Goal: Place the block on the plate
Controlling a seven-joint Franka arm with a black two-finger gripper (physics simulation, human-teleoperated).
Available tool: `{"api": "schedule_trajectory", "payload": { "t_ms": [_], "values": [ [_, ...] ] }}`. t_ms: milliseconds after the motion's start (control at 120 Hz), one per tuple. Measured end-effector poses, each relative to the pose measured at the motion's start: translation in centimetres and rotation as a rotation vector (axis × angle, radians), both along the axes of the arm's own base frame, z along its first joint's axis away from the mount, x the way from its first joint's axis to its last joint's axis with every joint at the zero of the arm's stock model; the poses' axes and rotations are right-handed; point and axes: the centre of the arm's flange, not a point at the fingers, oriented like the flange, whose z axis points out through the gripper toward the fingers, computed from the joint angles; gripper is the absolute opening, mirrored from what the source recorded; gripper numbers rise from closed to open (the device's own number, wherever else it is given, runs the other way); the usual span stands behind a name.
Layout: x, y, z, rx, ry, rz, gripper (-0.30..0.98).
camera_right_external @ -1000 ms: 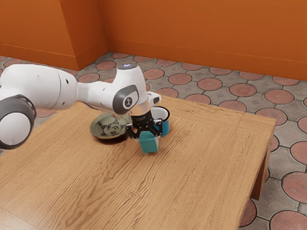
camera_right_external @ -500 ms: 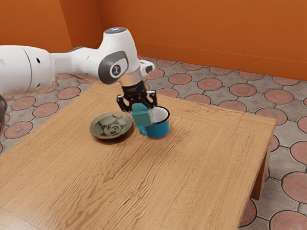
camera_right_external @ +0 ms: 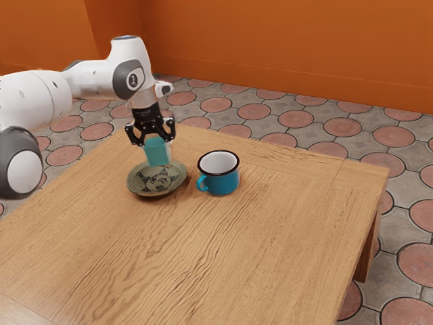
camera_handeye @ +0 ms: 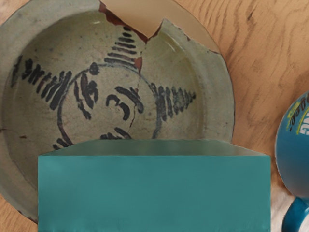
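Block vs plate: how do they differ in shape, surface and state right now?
- Shape: the block is boxy with flat faces; the plate is round and shallow.
- Surface: the block is plain teal; the plate is grey-green with dark painted motifs and a broken-looking patch at its rim.
- State: the block is up in the gripper, above the plate; the plate rests on the table.
Shared: both greenish.

Reads plain teal on block (camera_handeye: 154,193), grey-green with black striped motifs on plate (camera_handeye: 212,106), blue with black edging on mug (camera_right_external: 224,184).
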Motion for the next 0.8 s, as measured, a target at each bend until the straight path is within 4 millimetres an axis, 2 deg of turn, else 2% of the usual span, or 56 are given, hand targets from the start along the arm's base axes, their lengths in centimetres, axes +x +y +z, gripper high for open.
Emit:
{"api": "schedule_trajectory", "payload": {
  "t_ms": [100, 283, 467, 667, 800],
  "values": [
    [0.5, 1.8, -1.9, -0.026, 0.016, -0.014, 0.40],
    [0.5, 2.4, -4.9, -0.064, 0.055, -0.066, 0.39],
    [0.4, 3.4, -5.6, -0.075, 0.058, -0.103, 0.39],
    [1.5, 2.9, -5.6, -0.077, 0.010, -0.155, 0.39],
    [1.6, 3.1, -6.5, -0.079, 0.008, -0.174, 0.40]
  ]
}}
